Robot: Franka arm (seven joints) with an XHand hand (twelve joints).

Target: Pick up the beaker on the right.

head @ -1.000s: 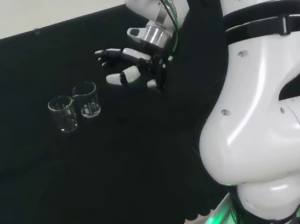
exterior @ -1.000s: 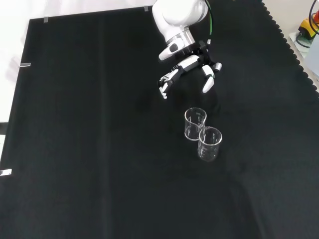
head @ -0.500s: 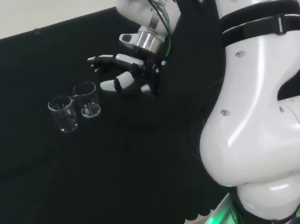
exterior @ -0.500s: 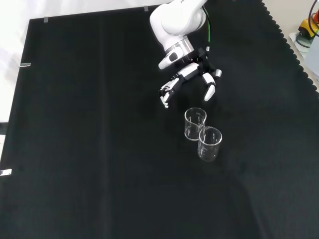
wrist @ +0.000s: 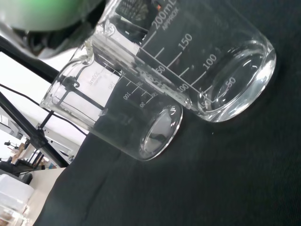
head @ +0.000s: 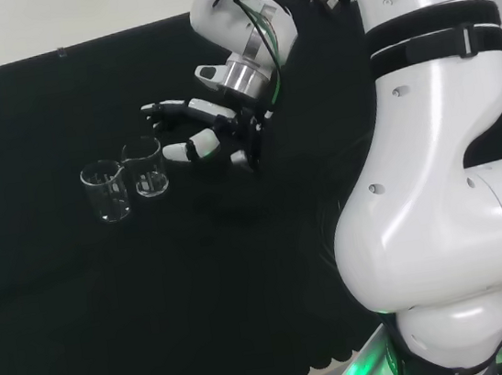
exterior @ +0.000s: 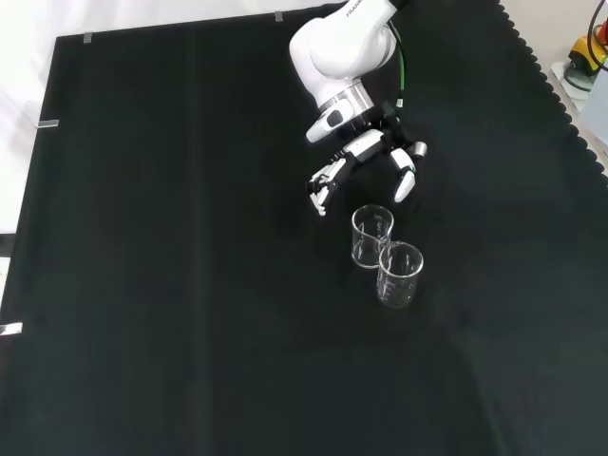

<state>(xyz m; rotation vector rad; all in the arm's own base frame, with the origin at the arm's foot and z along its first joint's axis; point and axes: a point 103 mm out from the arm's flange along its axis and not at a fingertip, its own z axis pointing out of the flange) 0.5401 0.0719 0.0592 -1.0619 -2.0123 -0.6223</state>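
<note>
Glass: two clear beakers, both empty, touching (printed scales face the wrist camera).
Right beaker (head: 144,167): in the head view right of the left beaker (head: 106,192), nearest the hand.
Hand (head: 211,132): fingers spread, holding nothing, just beside that beaker.
Cloth (exterior: 171,285): black, bare all around; scalloped edge.

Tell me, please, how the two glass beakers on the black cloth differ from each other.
In the head view, the right beaker stands nearer the hand, and the left beaker stands farther from it. In the wrist view, the near beaker looks wider than the far one, though closeness may add to this. Both are clear, upright, seemingly empty, and they stand close together.
</note>
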